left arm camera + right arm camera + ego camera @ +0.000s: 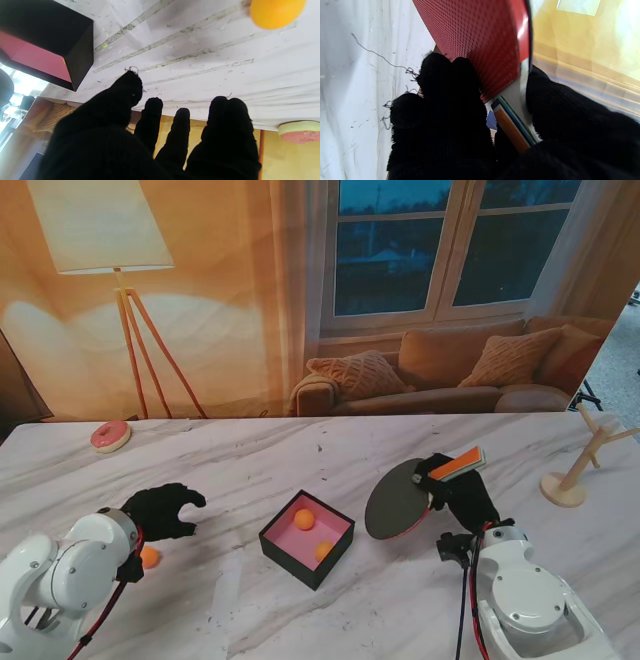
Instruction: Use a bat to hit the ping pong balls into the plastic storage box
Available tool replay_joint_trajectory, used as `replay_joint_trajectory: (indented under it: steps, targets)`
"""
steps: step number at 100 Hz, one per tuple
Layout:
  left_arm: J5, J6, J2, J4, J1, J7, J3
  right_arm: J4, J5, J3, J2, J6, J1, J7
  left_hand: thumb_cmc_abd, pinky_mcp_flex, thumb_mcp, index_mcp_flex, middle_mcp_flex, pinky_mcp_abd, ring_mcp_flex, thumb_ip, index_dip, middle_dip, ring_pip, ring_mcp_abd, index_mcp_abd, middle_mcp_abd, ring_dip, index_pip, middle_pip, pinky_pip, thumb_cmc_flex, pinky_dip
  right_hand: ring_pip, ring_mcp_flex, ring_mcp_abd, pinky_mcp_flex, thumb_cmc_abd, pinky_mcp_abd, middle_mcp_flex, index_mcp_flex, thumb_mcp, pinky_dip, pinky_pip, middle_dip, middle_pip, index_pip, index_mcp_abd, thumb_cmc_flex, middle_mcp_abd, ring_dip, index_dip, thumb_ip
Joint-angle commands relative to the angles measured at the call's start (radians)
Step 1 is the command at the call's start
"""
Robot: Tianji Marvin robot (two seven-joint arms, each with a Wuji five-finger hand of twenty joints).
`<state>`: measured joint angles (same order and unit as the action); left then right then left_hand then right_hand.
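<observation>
Gripping the bat [400, 502] by its handle, my right hand [462, 492] had its fingers [445, 82] wrapped tight, the blade reaching toward the storage box [307, 538] beside it, where two balls [304, 519] lay. My left hand [160, 511] was empty, fingers spread, a third ball [150, 556] just behind it, by my wrist.

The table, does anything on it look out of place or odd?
One orange ping pong ball sits loose beside the left hand, outside the storage box that holds two. A doughnut lies at the far left edge.
</observation>
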<state>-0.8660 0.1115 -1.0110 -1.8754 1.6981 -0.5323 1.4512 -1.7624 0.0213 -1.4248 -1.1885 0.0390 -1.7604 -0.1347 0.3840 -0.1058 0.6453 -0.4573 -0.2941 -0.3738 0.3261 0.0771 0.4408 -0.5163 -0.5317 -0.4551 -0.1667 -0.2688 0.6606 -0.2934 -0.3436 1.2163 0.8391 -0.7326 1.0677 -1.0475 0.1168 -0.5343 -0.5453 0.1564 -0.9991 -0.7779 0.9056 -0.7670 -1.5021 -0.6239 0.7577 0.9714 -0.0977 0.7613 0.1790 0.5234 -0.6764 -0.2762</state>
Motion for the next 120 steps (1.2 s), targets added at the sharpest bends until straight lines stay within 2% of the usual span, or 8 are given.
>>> replay_joint_trajectory:
  steps: [1,11,25,44,54,68,87,120]
  targets:
    - [-0.001,0.027,-0.002,0.006,0.03,0.002,0.009,-0.004,0.004,0.002,-0.004,-0.012,-0.001,0.014,-0.02,0.007,-0.019,0.047,0.067,-0.029,-0.038,-0.021,-0.014,0.015,0.003,-0.004,0.014,0.013,-0.002,0.017,0.013,-0.014,-0.023,0.019,0.016,0.013,-0.054,0.008,0.115,-0.044,0.002,-0.111,0.115,-0.02,-0.028,-0.013,0.028,0.055,-0.011,0.097,-0.069,0.009,-0.03,0.05]
    - [-0.022,0.048,-0.006,0.02,0.045,0.022,0.017,-0.005,0.005,0.002,-0.005,-0.014,-0.002,0.011,-0.01,-0.026,-0.013,0.067,0.098,-0.074,-0.043,-0.023,-0.015,0.01,0.005,-0.006,0.017,0.006,-0.003,0.025,0.014,-0.062,-0.026,0.064,0.015,0.013,-0.056,0.009,0.115,-0.045,0.003,-0.111,0.115,-0.02,-0.028,-0.013,0.028,0.055,-0.01,0.097,-0.068,0.008,-0.029,0.05]
    - [-0.051,0.07,-0.008,0.041,0.061,0.034,0.026,-0.004,0.004,0.002,-0.005,-0.014,-0.001,0.009,-0.001,-0.053,-0.018,0.092,0.125,-0.105,-0.061,-0.021,-0.02,0.016,0.012,-0.005,0.02,0.006,-0.007,0.036,0.038,-0.052,-0.04,0.07,0.016,0.013,-0.056,0.01,0.116,-0.045,0.002,-0.11,0.115,-0.02,-0.028,-0.012,0.028,0.055,-0.01,0.096,-0.069,0.008,-0.028,0.05]
    - [-0.085,0.084,-0.008,0.061,0.081,0.037,0.035,-0.001,0.005,0.001,-0.004,-0.014,0.0,0.015,0.009,-0.104,-0.02,0.138,0.149,-0.108,-0.075,-0.021,-0.023,-0.016,-0.032,-0.003,0.032,0.003,0.023,0.044,0.109,-0.014,-0.049,0.063,0.016,0.014,-0.054,0.009,0.115,-0.045,0.003,-0.11,0.114,-0.02,-0.028,-0.012,0.029,0.056,-0.01,0.096,-0.069,0.008,-0.027,0.05]
    - [-0.098,0.094,-0.01,0.071,0.089,0.055,0.034,-0.001,0.006,0.001,-0.003,-0.017,0.001,0.019,0.016,-0.127,-0.011,0.145,0.15,-0.099,-0.052,-0.021,-0.021,-0.063,-0.097,-0.028,0.036,0.002,0.071,0.039,0.105,0.01,-0.053,0.053,0.016,0.013,-0.055,0.009,0.115,-0.045,0.002,-0.11,0.115,-0.02,-0.029,-0.012,0.029,0.056,-0.01,0.097,-0.068,0.008,-0.027,0.05]
    - [-0.115,0.109,-0.01,0.084,0.091,0.055,0.026,0.001,0.01,0.002,-0.002,-0.015,0.006,0.026,0.024,-0.199,0.003,0.148,0.138,-0.073,0.042,-0.02,-0.015,-0.094,-0.17,-0.075,0.041,0.0,0.111,0.026,0.073,0.074,-0.062,0.027,0.016,0.013,-0.056,0.009,0.115,-0.045,0.002,-0.11,0.114,-0.019,-0.029,-0.012,0.029,0.056,-0.011,0.096,-0.069,0.008,-0.027,0.05]
    - [-0.144,0.107,-0.01,0.119,0.077,0.069,0.001,0.001,0.014,0.002,-0.001,-0.018,0.008,0.032,0.068,-0.288,0.092,0.15,0.128,-0.028,0.171,-0.013,0.009,-0.181,-0.197,-0.109,0.027,-0.011,0.073,-0.023,-0.063,0.103,-0.086,0.034,0.016,0.013,-0.054,0.01,0.115,-0.044,0.002,-0.11,0.114,-0.019,-0.029,-0.012,0.029,0.057,-0.011,0.096,-0.07,0.008,-0.026,0.05]
    - [-0.161,0.106,-0.009,0.161,0.054,0.094,-0.034,0.007,0.009,-0.001,-0.001,-0.015,0.012,0.031,0.189,-0.504,0.306,0.15,0.122,0.09,0.355,0.002,0.092,-0.289,-0.32,-0.029,-0.052,-0.042,0.053,-0.224,-0.293,0.166,-0.051,0.151,0.017,0.013,-0.055,0.01,0.115,-0.044,0.002,-0.11,0.114,-0.019,-0.03,-0.012,0.029,0.057,-0.011,0.096,-0.068,0.008,-0.026,0.05]
